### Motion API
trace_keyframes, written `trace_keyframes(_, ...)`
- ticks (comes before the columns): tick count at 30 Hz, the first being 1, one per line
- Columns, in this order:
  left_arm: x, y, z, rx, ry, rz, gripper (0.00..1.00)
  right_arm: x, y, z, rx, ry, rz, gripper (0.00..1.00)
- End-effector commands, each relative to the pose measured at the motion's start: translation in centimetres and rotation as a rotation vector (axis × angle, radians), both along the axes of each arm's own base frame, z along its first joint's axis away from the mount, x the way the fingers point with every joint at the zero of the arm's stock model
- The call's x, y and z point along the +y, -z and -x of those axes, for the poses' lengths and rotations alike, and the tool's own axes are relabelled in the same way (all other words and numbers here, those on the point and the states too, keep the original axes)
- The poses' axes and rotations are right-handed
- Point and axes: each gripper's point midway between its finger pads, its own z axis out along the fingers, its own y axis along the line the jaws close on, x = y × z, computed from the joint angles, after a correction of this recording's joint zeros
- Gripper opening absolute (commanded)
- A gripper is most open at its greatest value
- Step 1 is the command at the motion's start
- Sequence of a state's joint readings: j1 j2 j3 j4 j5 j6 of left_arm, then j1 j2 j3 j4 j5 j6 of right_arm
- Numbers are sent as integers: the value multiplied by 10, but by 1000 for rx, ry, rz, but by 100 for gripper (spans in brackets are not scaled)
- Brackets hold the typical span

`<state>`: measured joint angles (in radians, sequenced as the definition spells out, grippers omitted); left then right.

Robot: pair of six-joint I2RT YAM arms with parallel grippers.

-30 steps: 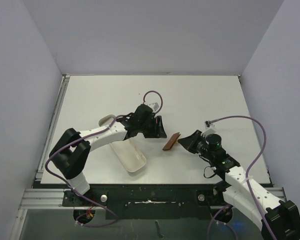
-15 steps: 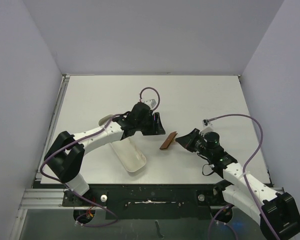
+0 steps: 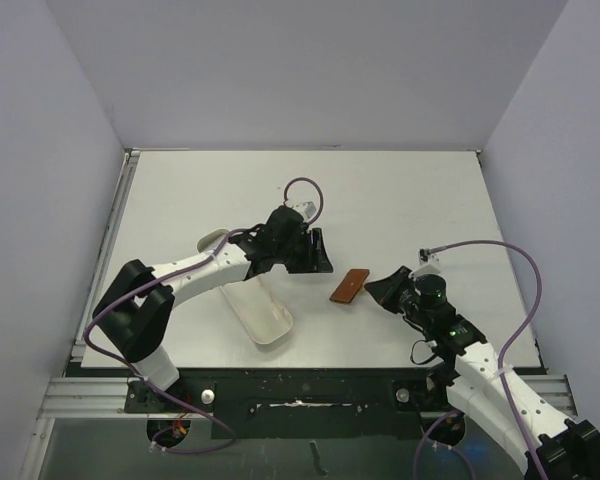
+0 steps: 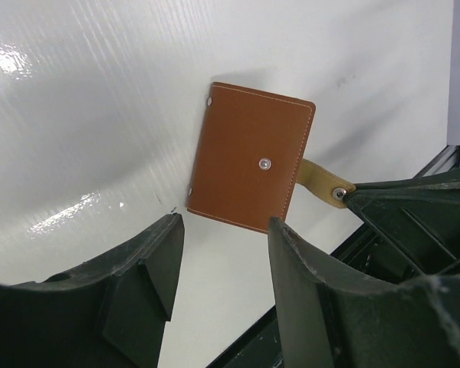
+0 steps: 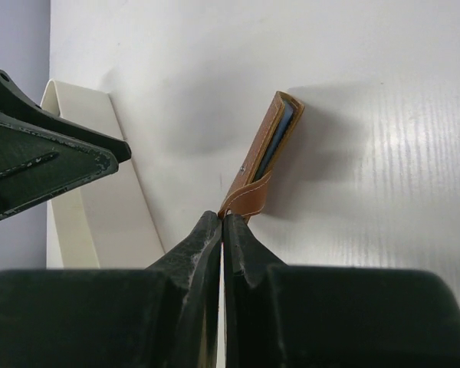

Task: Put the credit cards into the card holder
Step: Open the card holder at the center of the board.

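The card holder (image 3: 350, 285) is a reddish-brown leather wallet, closed, right of the table's middle. My right gripper (image 3: 378, 287) is shut on its small tab (image 5: 249, 201). In the right wrist view the wallet (image 5: 268, 149) shows edge-on, with the bluish-grey edge of a credit card (image 5: 280, 132) inside it. The yellow-orange card is not in view. My left gripper (image 3: 315, 252) is open and empty, just left of the wallet. In the left wrist view the wallet (image 4: 249, 157) lies beyond its fingers (image 4: 149, 261), apart from them.
A long white oblong tray (image 3: 255, 305) lies under the left arm, also in the right wrist view (image 5: 100, 192). The table's near edge and black rail (image 3: 300, 372) run below it.
My right gripper has drawn back to the right with the wallet by its tab. The wallet now shows its broad face instead of its edge. My left gripper shifted slightly.
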<state>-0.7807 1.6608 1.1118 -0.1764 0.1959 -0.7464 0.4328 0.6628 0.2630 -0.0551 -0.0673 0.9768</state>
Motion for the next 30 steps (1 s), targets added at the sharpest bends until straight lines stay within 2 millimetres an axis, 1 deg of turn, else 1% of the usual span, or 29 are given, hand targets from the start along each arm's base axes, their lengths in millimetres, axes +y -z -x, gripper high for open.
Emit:
trace_keyframes(1,-27,-23,-1,-48,63,79,47,-9,3,-2,-10,39,29,0)
trace_keyframes(5,-42,-19,6,-41,92,96,47,-8,4,-1,-8,35,27,0)
trace_keyframes(9,-55,-8,11,-25,116,87,47,-9,9,1,3,39,31,0)
trace_keyframes(12,-63,-2,14,-16,129,80,47,-14,14,2,16,58,41,0)
trace_keyframes(14,-66,4,14,-6,135,76,47,-17,16,3,20,75,47,0)
trace_keyframes(18,-72,8,15,-11,156,80,48,-21,17,3,15,92,52,0)
trace_keyframes(22,-71,20,13,-16,156,49,48,-21,20,4,29,93,50,0)
trace_keyframes(23,-72,22,14,-21,168,43,48,-20,18,3,22,90,41,0)
trace_keyframes(25,-73,23,16,-28,188,34,48,-11,4,0,-19,61,-5,0)
trace_keyframes(27,-70,18,15,-42,187,25,48,3,-23,-5,-98,6,-77,0)
trace_keyframes(29,-59,13,10,-57,137,7,48,14,-47,-11,-153,-31,-133,0)
trace_keyframes(30,-52,10,7,-61,104,10,48,18,-55,-13,-171,-45,-153,0)
